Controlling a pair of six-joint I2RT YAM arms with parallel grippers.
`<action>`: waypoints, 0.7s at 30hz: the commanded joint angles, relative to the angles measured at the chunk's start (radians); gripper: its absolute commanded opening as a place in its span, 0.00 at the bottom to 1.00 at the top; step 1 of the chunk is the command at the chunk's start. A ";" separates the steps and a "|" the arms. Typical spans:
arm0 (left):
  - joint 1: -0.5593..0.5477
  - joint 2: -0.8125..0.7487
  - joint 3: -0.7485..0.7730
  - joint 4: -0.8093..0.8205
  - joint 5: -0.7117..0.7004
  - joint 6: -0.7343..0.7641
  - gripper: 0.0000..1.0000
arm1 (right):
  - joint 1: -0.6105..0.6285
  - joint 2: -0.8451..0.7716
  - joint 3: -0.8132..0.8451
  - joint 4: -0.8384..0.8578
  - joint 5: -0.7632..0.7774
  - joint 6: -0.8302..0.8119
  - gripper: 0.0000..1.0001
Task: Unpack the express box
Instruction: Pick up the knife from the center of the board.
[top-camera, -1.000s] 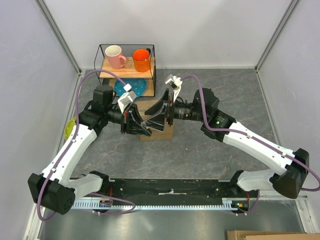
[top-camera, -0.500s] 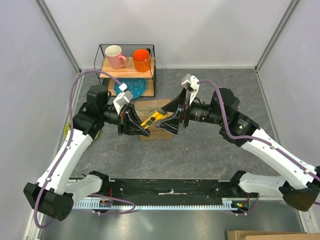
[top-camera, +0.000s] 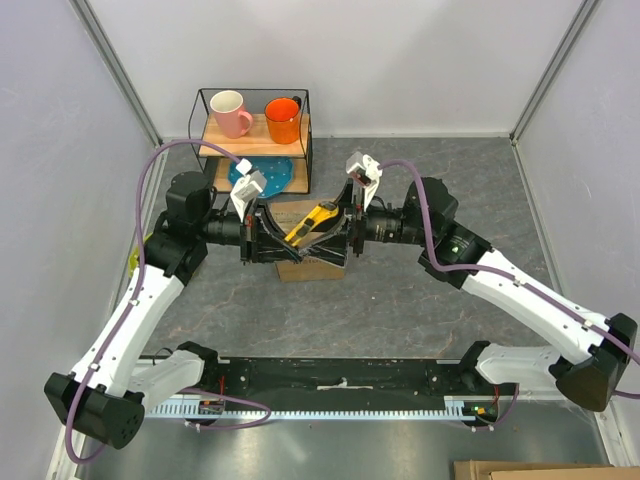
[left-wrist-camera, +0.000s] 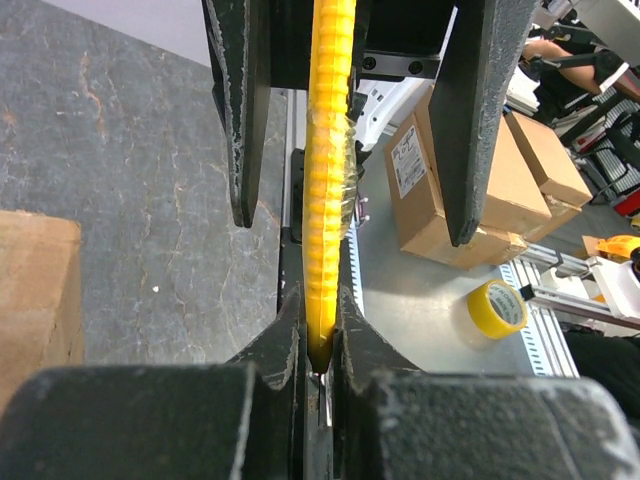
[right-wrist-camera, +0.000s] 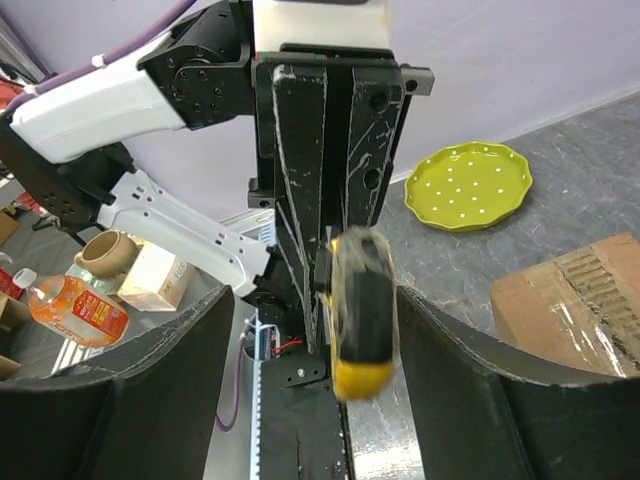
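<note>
Two fingers of the left gripper (left-wrist-camera: 320, 335) are pressing together on the near end of a yellow cutter (left-wrist-camera: 330, 150), pinching it edge-on so that its ribbed yellow spine is running straight away from the wrist camera. In the top view the left gripper (top-camera: 282, 240) is pointing to the right and the cutter (top-camera: 312, 220) is slanting up from it, its yellow and black body lying between the two arms.

Facing it, the right gripper (top-camera: 338, 232) is standing spread, one finger on each side of the cutter's far end. From the left wrist, gaps are showing between those dark fingers (left-wrist-camera: 245, 100) and the yellow body. The right wrist camera is giving the same picture: the right gripper (right-wrist-camera: 315, 330) is open wide, and the blurred cutter (right-wrist-camera: 360, 330) is hanging in the gap without touching either finger.

Beneath both grippers the express box (top-camera: 318, 265) is sitting on the grey table (top-camera: 400, 300), largely hidden by them in the top view. Its corner is showing at the right of the right wrist view (right-wrist-camera: 570, 290), with clear tape shining on its top, and at the left edge of the left wrist view (left-wrist-camera: 35, 290).

Behind the box a wire shelf (top-camera: 305, 130) is carrying a pink mug (top-camera: 230, 112) and an orange mug (top-camera: 283, 119), with a blue plate (top-camera: 265, 176) under them. A green plate (right-wrist-camera: 468, 186) is lying on the table near the left arm.
</note>
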 joint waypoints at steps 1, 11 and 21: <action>-0.009 -0.024 -0.021 0.039 -0.019 -0.062 0.02 | 0.001 0.029 0.041 0.109 -0.029 0.030 0.70; -0.024 -0.030 -0.032 0.040 0.003 -0.069 0.02 | 0.002 0.078 0.065 0.146 -0.028 0.047 0.60; -0.030 -0.042 -0.054 0.040 0.014 -0.070 0.02 | 0.005 0.102 0.072 0.181 -0.041 0.072 0.43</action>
